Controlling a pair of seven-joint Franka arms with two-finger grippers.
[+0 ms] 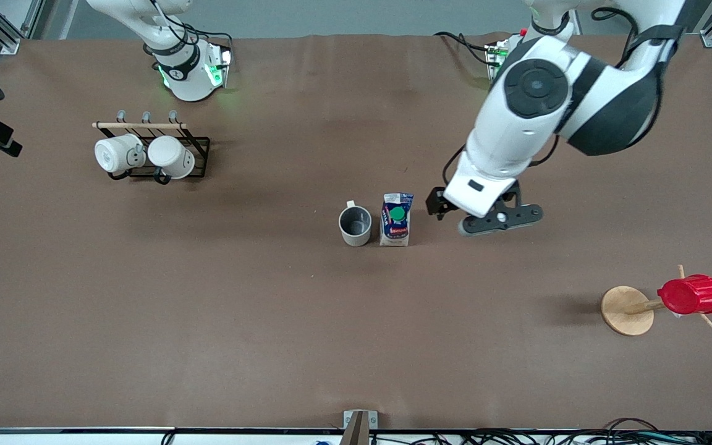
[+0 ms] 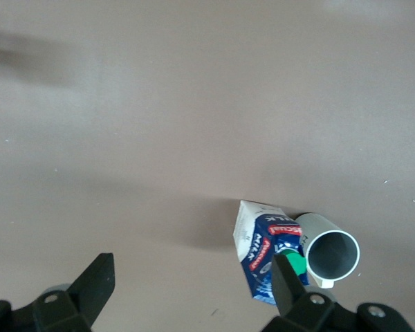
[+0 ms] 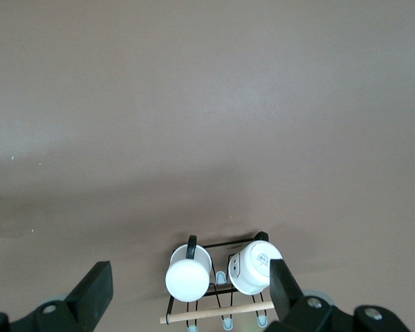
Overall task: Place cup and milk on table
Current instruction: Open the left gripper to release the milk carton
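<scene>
- The cup (image 1: 355, 225) stands upright near the middle of the table (image 1: 269, 309), its long axis vertical and its dark grey mouth facing up; its small handle points away from the front camera, toward the robots' bases.
- The milk (image 1: 396, 220) stands upright just beside the cup, on the side toward the left arm's end of the table; I cannot tell whether they touch. Its green cap faces up toward the front camera.
- The left gripper (image 2: 194, 294) hangs empty over bare table beside the milk, toward the left arm's end, fingers spread wide.
- The right gripper (image 3: 191, 294) waits high near its base, over the black wire rack (image 1: 164, 157) with two white mugs (image 1: 115, 153); its fingers are spread wide and hold nothing.
- A red ribbed cup (image 1: 691, 295) hangs on a wooden stand (image 1: 627, 311) toward the left arm's end.
</scene>
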